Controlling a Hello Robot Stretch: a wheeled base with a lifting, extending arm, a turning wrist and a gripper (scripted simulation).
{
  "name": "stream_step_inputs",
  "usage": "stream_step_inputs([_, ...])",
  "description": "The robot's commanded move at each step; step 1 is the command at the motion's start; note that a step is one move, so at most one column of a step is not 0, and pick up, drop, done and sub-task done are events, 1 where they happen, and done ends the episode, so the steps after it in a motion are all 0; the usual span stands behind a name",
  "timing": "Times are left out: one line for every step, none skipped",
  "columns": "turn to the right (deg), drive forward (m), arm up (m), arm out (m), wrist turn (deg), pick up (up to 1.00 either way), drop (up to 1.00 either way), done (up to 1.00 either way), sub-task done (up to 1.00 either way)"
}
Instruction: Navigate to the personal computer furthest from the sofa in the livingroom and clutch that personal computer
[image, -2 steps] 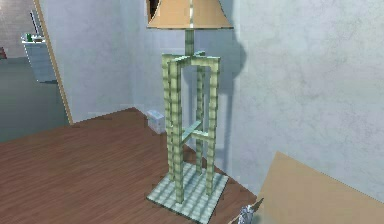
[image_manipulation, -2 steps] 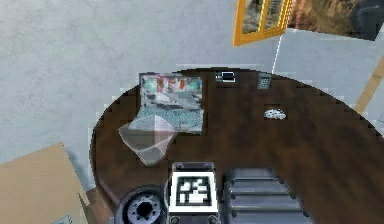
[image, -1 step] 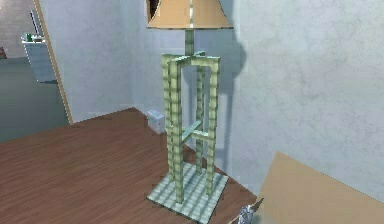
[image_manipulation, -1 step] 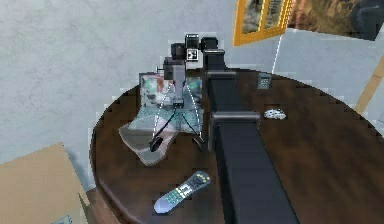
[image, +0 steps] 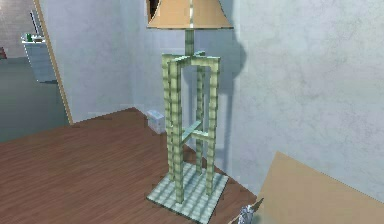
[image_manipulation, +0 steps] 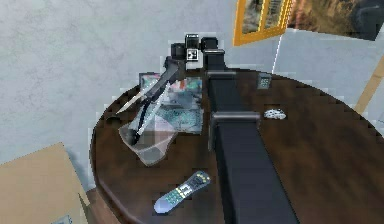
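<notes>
**Reaching for the computer**

A flat thing (image_manipulation: 185, 110), maybe the personal computer, lies near the table's (image_manipulation: 310, 150) far edge. The gripper (image_manipulation: 165, 82) is near it; if it holds anything cannot be told. Next comes a careful grab.

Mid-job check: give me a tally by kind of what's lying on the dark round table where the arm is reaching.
On the round table:
Remote control: 1
Magazine: 1
Pale angular thing: 1
Small blobs, too small to name: 2
Total: 5
</notes>
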Motion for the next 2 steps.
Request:
stream_step_inputs([0.0,0.0,0.0,0.0,45.0,0.0,0.0,0.0,0.0])
stream_step_inputs([0.0,0.0,0.0,0.0,45.0,0.0,0.0,0.0,0.0])
